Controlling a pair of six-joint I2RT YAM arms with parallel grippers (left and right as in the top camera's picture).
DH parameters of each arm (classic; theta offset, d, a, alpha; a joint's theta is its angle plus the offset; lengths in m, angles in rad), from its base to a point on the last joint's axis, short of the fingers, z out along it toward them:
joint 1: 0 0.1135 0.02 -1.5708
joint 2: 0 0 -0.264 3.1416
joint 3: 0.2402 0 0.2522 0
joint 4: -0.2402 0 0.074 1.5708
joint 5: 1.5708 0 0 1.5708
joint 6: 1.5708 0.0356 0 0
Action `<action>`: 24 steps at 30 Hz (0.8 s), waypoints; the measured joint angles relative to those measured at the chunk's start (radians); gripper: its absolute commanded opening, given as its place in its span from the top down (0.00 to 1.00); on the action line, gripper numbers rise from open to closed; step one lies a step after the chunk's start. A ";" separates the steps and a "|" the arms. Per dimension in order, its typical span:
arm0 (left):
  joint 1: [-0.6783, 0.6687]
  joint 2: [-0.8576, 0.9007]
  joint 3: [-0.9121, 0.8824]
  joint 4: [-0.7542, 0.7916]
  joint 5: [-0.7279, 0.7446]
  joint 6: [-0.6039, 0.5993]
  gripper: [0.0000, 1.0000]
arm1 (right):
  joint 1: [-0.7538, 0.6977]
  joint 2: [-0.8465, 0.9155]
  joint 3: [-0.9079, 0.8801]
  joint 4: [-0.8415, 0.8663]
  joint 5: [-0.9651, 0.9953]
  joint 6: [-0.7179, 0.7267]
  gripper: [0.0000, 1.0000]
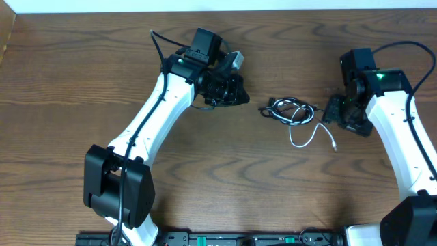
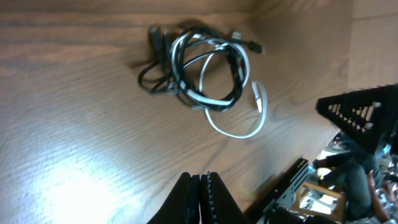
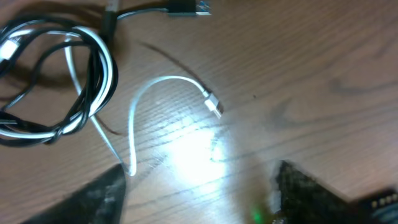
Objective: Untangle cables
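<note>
The cables lie tangled on the wooden table between my two arms. The black cable and the white cable are coiled together in a small bundle. A free loop of white cable trails out of it and ends in a small plug. A black plug end lies at the far side of the bundle. My left gripper is shut and empty, well left of the bundle, its fingers pressed together. My right gripper stands open just right of the bundle, the white loop passing its left finger.
The wooden table stretches round the bundle. The right arm's dark gripper body shows at the right edge of the left wrist view. Both arm bases stand at the table's near edge.
</note>
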 measured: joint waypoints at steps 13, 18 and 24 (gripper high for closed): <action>-0.164 0.000 0.000 0.023 -0.093 0.222 0.83 | -0.211 -0.055 0.000 0.068 -0.179 -0.172 0.07; -0.232 0.024 0.001 0.128 -0.182 0.176 0.83 | -0.277 -0.111 0.000 0.064 -0.249 -0.225 0.07; -0.246 0.162 0.002 0.253 -0.269 0.059 0.83 | -0.281 -0.118 0.000 0.050 -0.278 -0.248 0.07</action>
